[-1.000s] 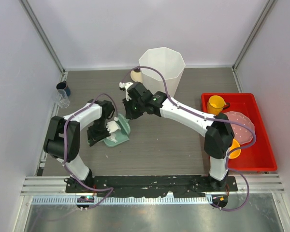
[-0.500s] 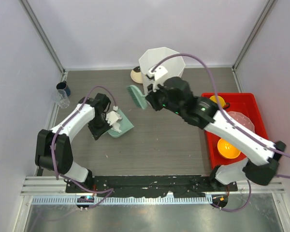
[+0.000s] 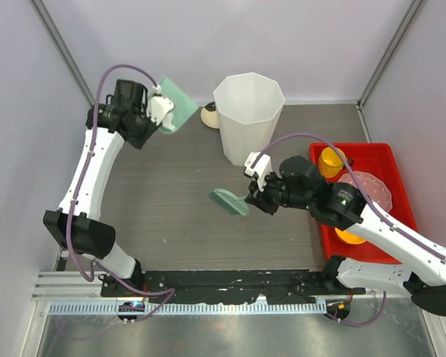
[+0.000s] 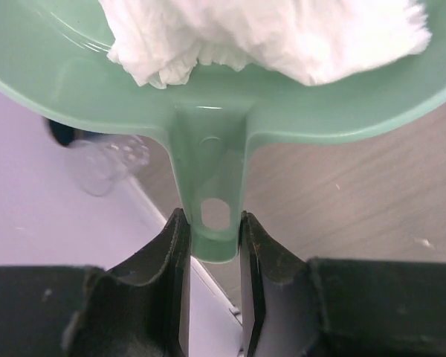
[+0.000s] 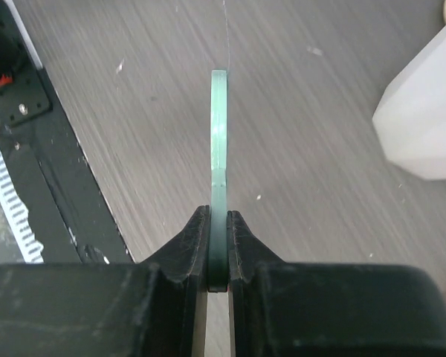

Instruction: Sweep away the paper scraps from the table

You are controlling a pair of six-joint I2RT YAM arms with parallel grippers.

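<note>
Up now: L hand [image 4: 212, 220] pinching dustpan [image 4: 208, 93] w/ paper scraps [image 4: 282, 30]; R hand [image 5: 218, 217] pinching brush [image 5: 219, 134].

3 views. The top external camera looks down from above and behind the arm bases, wide enough for the whole table [image 3: 178, 216], near rail [image 3: 401, 282] to far wall [image 3: 230, 44]. The left wrist camera sits close behind the left gripper [image 4: 212, 230], facing along its fingers [image 4: 171, 253] at the pinched dustpan [image 4: 208, 111] handle. The right wrist camera, close behind the right gripper [image 5: 218, 223], looks down the clamped brush [image 5: 219, 134] at the tabletop. Both share table surface with the top view; the right also shares the bin [image 5: 424, 119].
</note>
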